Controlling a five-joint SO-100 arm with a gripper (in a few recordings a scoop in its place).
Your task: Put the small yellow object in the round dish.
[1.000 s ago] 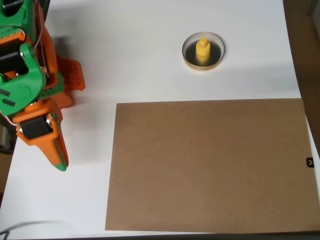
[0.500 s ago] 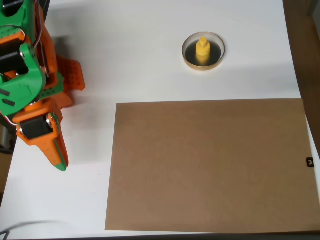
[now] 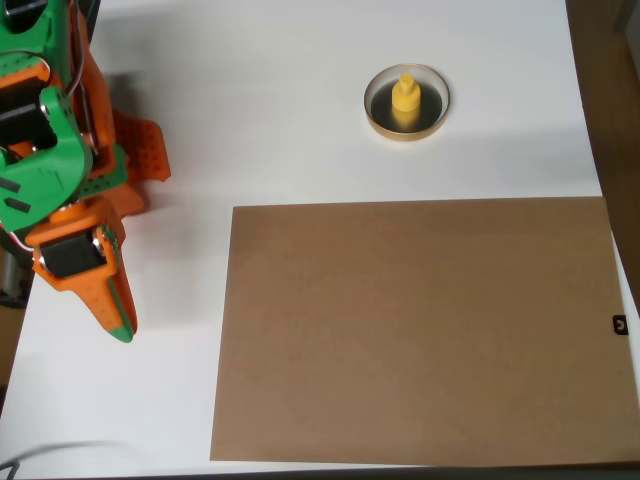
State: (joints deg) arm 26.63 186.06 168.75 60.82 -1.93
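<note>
At the far left of the overhead view, green and orange arm (image 3: 50, 150) folded over the edge of the white table (image 3: 280, 100), black motor blocks showing between the printed shells. Below it, gripper (image 3: 112, 315) pointing down and slightly right, orange fingers ending in a green tip (image 3: 122, 333) just above the table's left part. Seen from above as one closed wedge, no gap visible between the fingers, nothing held. Beside the arm, an orange perforated part (image 3: 143, 150) jutting right, casting a soft shadow on the white surface.

Right of the gripper and well apart from it, large brown cardboard sheet (image 3: 420, 330) lying flat, covering the lower middle and right of the table, bare on top. Upper edge of the sheet running level below the dish, left edge slanting a little inward toward the top.

Above the sheet, right of centre, round dish (image 3: 378, 118) with tan rim and dark inside, resting on the white surface, apart from the cardboard's upper edge. Inside it, small yellow object (image 3: 405, 98) standing upright, wider base down, narrow knob on top, sitting roughly at the middle of the dish, far from the gripper.

At the right border, dark brown strip (image 3: 615, 100) beyond the table edge, and a small black tag (image 3: 620, 324) near the sheet's right edge
</note>
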